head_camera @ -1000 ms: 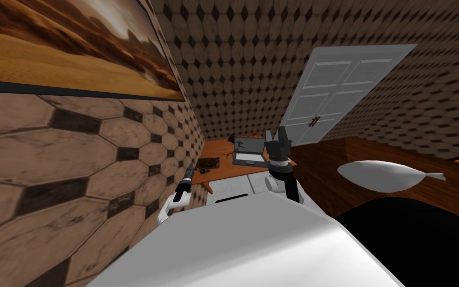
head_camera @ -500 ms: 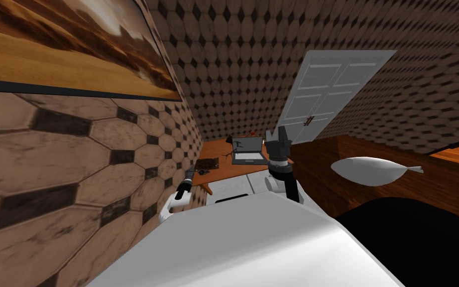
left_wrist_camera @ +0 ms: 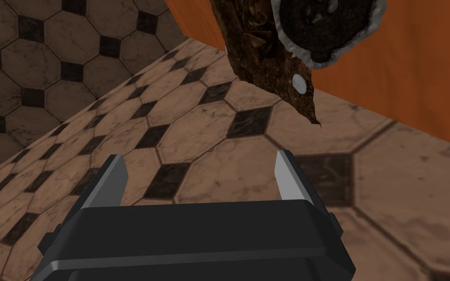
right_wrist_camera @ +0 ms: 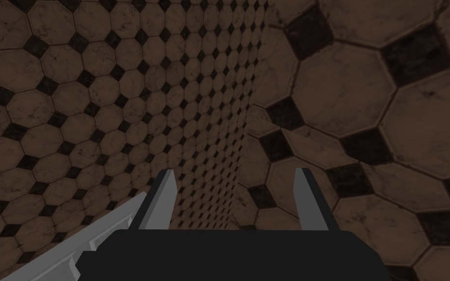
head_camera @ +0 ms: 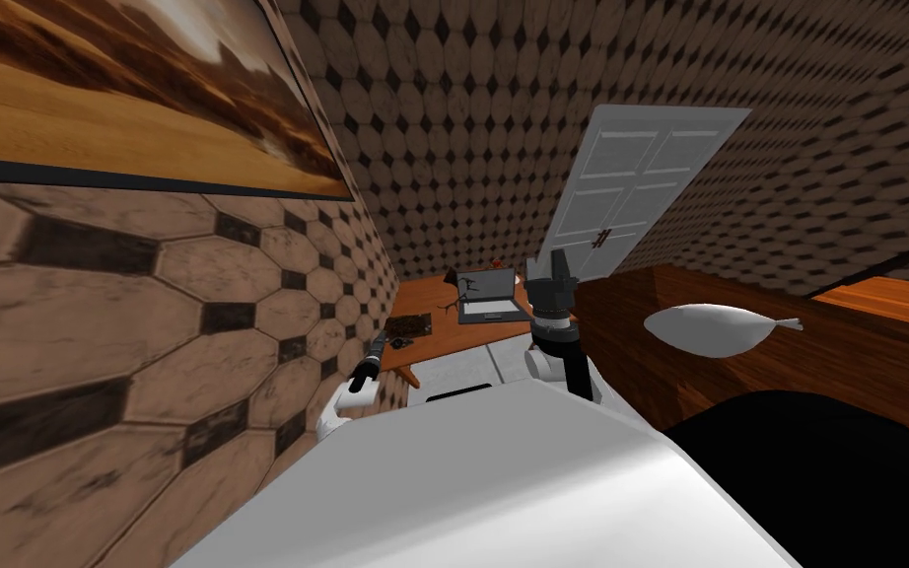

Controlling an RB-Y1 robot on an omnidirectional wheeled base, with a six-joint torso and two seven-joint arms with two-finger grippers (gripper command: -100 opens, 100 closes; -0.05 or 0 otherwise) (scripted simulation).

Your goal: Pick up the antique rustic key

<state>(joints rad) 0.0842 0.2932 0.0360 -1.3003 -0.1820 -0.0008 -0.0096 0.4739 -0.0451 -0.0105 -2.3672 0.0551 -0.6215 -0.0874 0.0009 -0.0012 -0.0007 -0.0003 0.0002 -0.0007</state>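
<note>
At my 11 o'clock, beside the wall, the left tool (left_wrist_camera: 199,163) hangs released, its fingers spread. Just past it, at its 1 o'clock, the rusty brown key (left_wrist_camera: 268,63) lies at the orange counter's (head_camera: 443,327) edge. At 12 o'clock the right tool (head_camera: 549,264) stands raised, also released, with a laptop (head_camera: 488,296) beyond.

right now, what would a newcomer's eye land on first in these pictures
Most likely the large desert-toned painting hanging on the tiled wall to my left, and the white panelled door at the far end. Before it stands an orange table with an open laptop, and a pale fish-shaped thing shows against the brown wood on my right. My left gripper, fingers open, hangs near the table's edge.
</note>
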